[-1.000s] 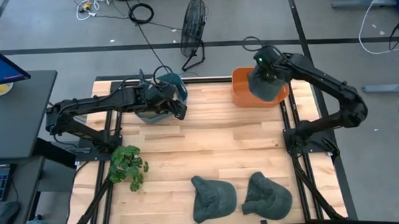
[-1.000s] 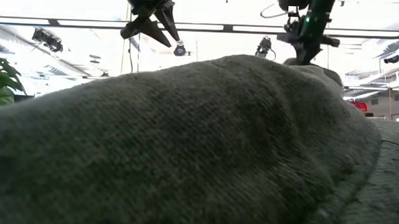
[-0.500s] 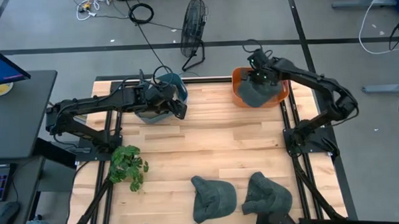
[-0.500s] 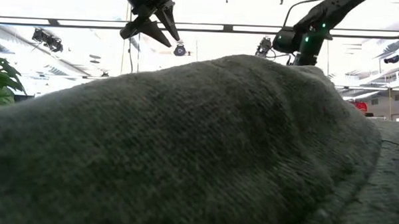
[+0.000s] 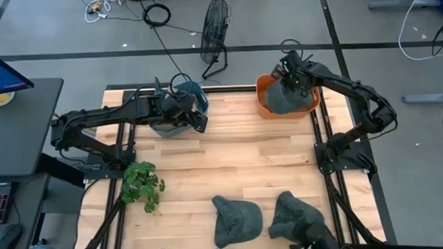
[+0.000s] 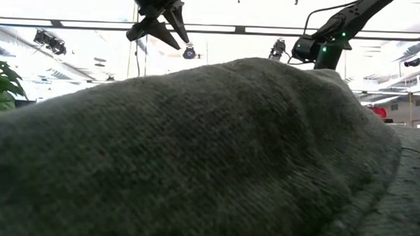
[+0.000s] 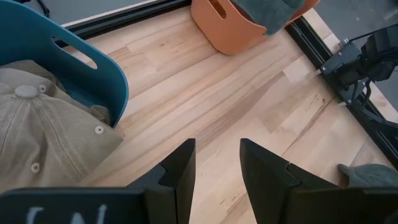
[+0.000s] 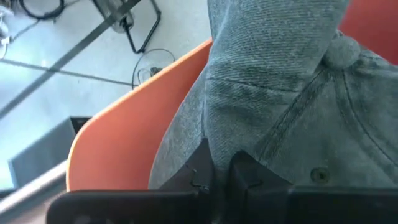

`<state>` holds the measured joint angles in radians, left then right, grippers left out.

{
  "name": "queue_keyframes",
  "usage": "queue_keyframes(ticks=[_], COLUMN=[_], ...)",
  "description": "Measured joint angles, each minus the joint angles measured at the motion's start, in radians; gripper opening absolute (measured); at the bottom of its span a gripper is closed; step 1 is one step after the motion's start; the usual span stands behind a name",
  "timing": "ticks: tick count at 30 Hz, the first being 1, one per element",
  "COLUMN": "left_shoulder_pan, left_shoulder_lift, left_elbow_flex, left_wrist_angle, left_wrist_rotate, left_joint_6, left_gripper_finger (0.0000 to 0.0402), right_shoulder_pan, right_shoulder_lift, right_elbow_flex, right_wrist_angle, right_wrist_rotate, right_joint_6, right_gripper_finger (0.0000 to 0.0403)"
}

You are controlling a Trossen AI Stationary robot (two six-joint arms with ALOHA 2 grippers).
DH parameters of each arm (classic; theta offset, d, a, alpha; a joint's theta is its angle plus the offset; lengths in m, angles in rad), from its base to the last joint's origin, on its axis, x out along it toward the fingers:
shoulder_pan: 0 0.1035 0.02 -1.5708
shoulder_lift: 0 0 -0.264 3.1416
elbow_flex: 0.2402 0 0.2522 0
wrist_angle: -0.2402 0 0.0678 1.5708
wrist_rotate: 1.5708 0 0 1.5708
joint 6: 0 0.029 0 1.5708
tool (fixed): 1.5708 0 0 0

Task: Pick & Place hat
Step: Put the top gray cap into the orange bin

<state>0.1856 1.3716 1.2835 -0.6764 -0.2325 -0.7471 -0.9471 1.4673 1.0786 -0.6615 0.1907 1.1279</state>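
A grey denim hat (image 5: pixel 283 101) sits in the orange bin (image 5: pixel 262 90) at the table's far right, and my right gripper (image 5: pixel 288 78) is above it, shut on its cloth. In the right wrist view the hat (image 8: pixel 280 81) fills the picture, with the bin's wall (image 8: pixel 130 149) beside it. Two more grey hats (image 5: pixel 237 220) (image 5: pixel 295 217) lie flat by the near edge. One of them (image 6: pixel 195 152) blocks most of the low view. My left gripper (image 7: pixel 216 165) is open, raised beside the blue bin (image 7: pixel 74 56), which holds a beige cap (image 7: pixel 37 130). My right gripper pinches a fold of the grey hat's crown cloth (image 8: pixel 211 134) between its two fingers, coming from above and slanting down into the orange bin. The hat rests inside the bin, with its cloth lying against the bin's wall. The top button (image 8: pixel 339 52) shows beyond the fingers.
A potted green plant (image 5: pixel 141 185) stands near the table's left edge. Bare wood (image 5: pixel 237 161) lies between the two bins and the near hats. A floor fan (image 5: pixel 214 32) stands beyond the far edge. Black frame rails (image 5: pixel 327 143) run along the table's right side.
My right gripper has come down into the orange bin and shifted slightly toward the far edge, staying shut on the hat. The hat, which hung over the bin a second ago, has sunk into it.
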Motion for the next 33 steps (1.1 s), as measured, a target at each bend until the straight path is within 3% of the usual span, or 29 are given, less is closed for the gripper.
queue_keyframes(ticks=[10, 17, 24, 33], left_shoulder_pan=[0.000, 0.000, 0.000, 0.000], left_shoulder_lift=[0.000, 0.000, 0.000, 0.000], left_elbow_flex=[0.000, 0.000, 0.000, 0.000], left_wrist_angle=[0.000, 0.000, 0.000, 0.000], left_wrist_rotate=[0.000, 0.000, 0.000, 0.000], left_joint_6=[0.001, 0.003, 0.002, 0.000], left_gripper_finger=[0.0131, 0.0131, 0.0131, 0.0131], right_shoulder_pan=[-0.080, -0.076, -0.073, -0.049], right_shoulder_lift=[0.000, 0.000, 0.000, 0.000], right_elbow_flex=[0.000, 0.000, 0.000, 0.000], right_wrist_angle=[0.041, 0.012, 0.006, 0.045], right_wrist_rotate=[-0.020, -0.031, -0.053, -0.199], right_joint_6=[0.065, -0.111, -0.157, -0.192], right_gripper_finger=[0.0018, 0.0025, 0.0081, 0.0163])
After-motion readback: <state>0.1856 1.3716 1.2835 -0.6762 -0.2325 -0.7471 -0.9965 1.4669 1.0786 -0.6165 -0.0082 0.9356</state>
